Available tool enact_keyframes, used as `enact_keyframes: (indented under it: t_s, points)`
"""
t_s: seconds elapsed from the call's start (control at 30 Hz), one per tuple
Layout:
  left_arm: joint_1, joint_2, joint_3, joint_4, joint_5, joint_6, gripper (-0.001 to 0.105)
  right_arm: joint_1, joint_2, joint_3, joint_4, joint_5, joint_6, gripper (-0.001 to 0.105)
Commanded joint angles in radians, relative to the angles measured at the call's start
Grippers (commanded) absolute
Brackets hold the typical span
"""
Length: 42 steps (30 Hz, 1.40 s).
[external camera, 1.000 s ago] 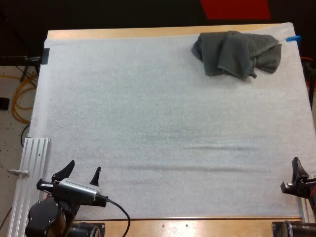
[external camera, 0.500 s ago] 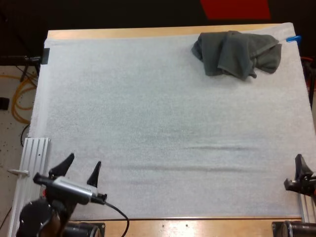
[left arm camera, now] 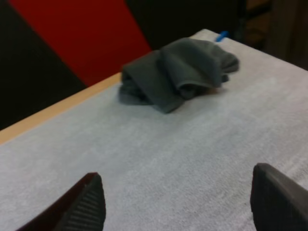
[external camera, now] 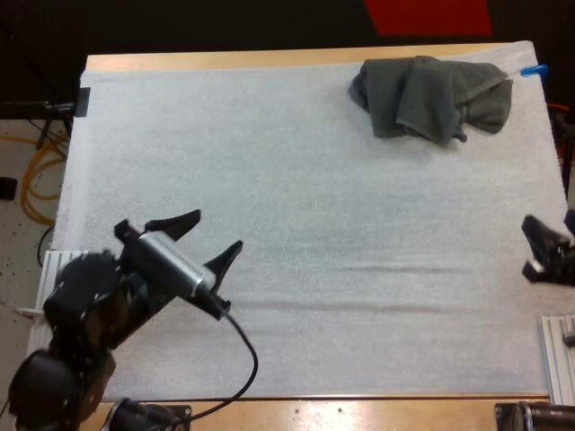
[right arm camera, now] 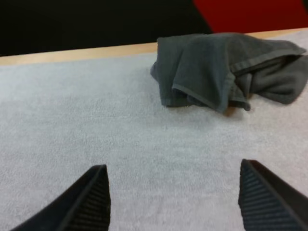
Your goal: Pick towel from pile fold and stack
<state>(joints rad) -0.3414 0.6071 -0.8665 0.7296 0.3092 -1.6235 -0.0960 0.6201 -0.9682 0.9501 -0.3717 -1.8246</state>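
Note:
A crumpled dark grey-green towel [external camera: 433, 97] lies at the far right corner of the white mat [external camera: 296, 224]. My left gripper [external camera: 212, 237] hangs open over the mat's near left part, far from the towel. At the right edge my right gripper [external camera: 539, 247] stands open, well short of the towel. In the left wrist view the towel [left arm camera: 178, 72] lies far ahead of the open gripper [left arm camera: 175, 204], close to the table's far edge. The right wrist view has the towel [right arm camera: 226, 72] ahead of the spread gripper [right arm camera: 173, 197], with bare mat between.
An aluminium rail [external camera: 59, 269] runs along the mat's near left side, and another rail [external camera: 559, 355] sits at the near right. The table's wooden far edge [external camera: 225, 59] runs just behind the towel.
My left gripper has swung up and forward from the near left corner over the mat. The right gripper has moved forward along the right edge. The towel has not moved.

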Motion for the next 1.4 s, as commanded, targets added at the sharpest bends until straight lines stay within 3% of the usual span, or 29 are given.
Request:
enact_keyframes:
  t_s: [0.0, 0.13, 0.47, 0.77, 0.9, 1.0, 1.23, 1.37]
  points:
    - [-0.010, 0.018, -0.016, -0.012, 0.006, -0.010, 0.062, -0.002, 0.038, -0.018, -0.021, -0.015, -0.017, 0.060]
    - [-0.013, 0.080, -0.040, -0.021, 0.008, -0.010, 0.062, 0.016, 0.209, -0.053, -0.151, 0.007, -0.015, 0.071]
    - [-0.013, 0.143, -0.042, -0.035, 0.008, -0.010, 0.062, 0.150, 0.784, -0.190, -0.456, 0.230, 0.176, 0.070]
    - [-0.013, 0.142, -0.042, -0.035, 0.008, -0.041, 0.062, 0.159, 1.232, -0.416, -0.501, 0.233, 0.306, 0.070]
    - [-0.013, 0.142, -0.042, -0.035, 0.008, -0.041, 0.062, 0.159, 1.344, -0.498, -0.501, 0.210, 0.357, 0.069]
    - [-0.013, 0.142, -0.042, -0.035, 0.008, -0.048, 0.062, 0.159, 1.407, -0.556, -0.501, 0.210, 0.395, 0.056]
    - [-0.013, 0.142, -0.042, -0.035, 0.008, -0.048, 0.062, 0.157, 1.439, -0.606, -0.504, 0.189, 0.412, 0.004]
    - [-0.013, 0.142, -0.042, -0.035, 0.008, -0.048, 0.062, 0.161, 1.365, -0.615, -0.509, 0.153, 0.327, 0.000]
